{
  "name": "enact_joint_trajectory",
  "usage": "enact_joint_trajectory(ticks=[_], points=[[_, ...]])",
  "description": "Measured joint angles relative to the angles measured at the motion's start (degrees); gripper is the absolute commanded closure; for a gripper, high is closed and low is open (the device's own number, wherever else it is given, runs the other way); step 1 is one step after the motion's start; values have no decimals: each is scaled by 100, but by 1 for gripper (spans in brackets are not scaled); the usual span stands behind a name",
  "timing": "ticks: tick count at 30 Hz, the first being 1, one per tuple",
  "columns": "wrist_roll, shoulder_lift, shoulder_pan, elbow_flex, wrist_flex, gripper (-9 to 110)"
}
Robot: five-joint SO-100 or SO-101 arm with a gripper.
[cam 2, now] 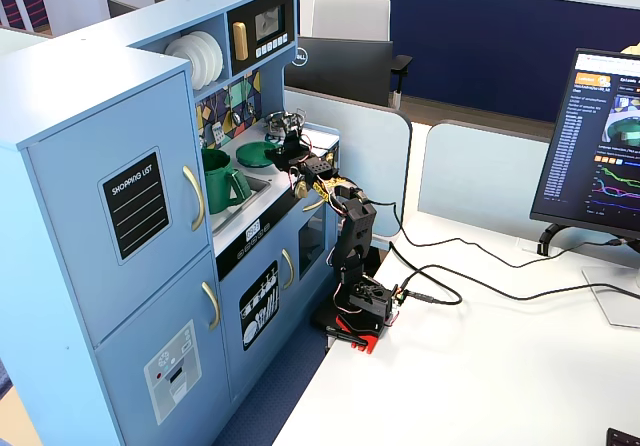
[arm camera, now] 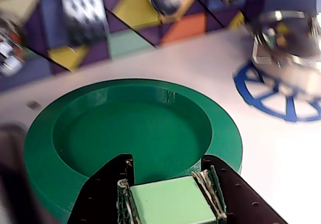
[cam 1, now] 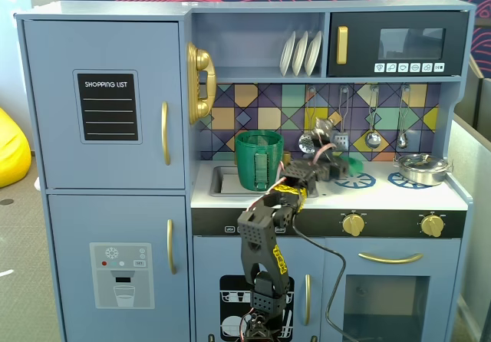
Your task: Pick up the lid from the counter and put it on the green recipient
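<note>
Blue toy-kitchen cabinetry with a patterned tile backsplash frames the white counter [cam 1: 430, 196]. At close range in the wrist view, the gripper [arm camera: 170, 196] has its two dark fingers [arm camera: 108, 191] closed against the sides of a pale green blocky knob — the handle of the lid [arm camera: 133, 133], a dark green round disc with a raised rim and a shallow dished centre. Whether the lid is resting on the counter or lifted clear of it I cannot tell. To its left in a fixed view stands the green recipient [cam 1: 258, 159], upright in the sink recess with its ribbed handle facing forward — contents not visible. A silver pot [cam 1: 421, 168] sits on the far burner ring [cam 1: 404, 179].
</note>
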Motion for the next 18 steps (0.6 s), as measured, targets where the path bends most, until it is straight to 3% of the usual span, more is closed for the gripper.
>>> enact_joint_trajectory(ticks=[9, 18], points=[[-79, 562, -606, -1846, 1819, 102], [-79, 914, -1626, -2162, 2522, 102]])
